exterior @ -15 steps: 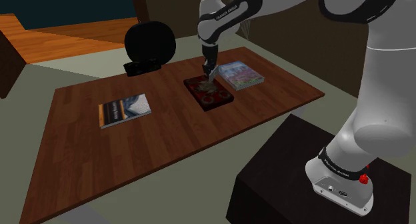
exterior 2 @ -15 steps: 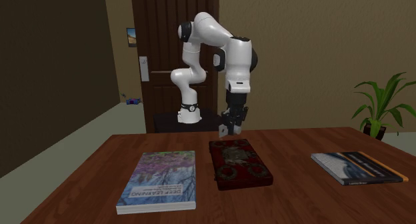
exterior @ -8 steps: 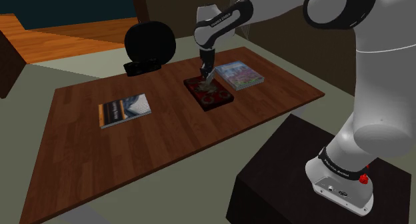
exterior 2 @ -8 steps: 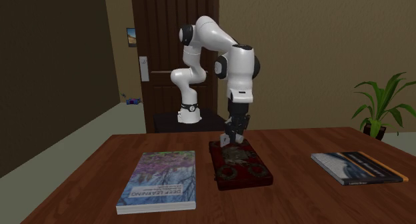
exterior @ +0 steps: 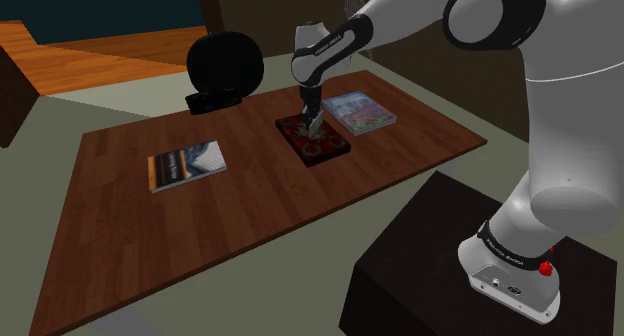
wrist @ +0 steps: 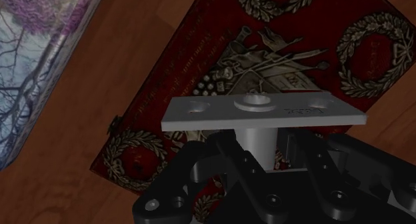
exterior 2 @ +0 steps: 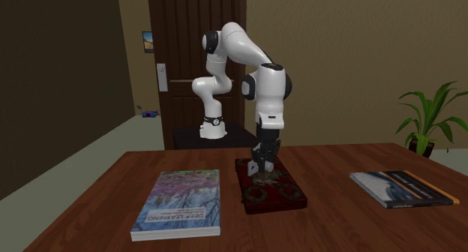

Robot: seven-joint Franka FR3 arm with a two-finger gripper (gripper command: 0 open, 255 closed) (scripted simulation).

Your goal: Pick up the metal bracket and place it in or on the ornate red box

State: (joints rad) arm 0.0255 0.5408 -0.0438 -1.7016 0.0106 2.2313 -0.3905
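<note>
Shoulder view: black claw [exterior: 312,122] low over a flat dark-red box with gold wreaths [exterior: 326,147], about midway between the brown wooden tabletop's [exterior: 250,199] long edges.
Second exterior view: claw tips just above the lid.
Wrist view: claw clamped on the post of a grey metal bracket [wrist: 263,111], its plate over the lid.
Carry looks done; lowering and release remain.

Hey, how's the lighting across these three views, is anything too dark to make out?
Shoulder view: dim overall, and the red box reads dark under the gripper. Second exterior view: brighter and even, so the box's pattern shows. Wrist view: the pale metal bracket stands out against the box, with no glare.
</note>
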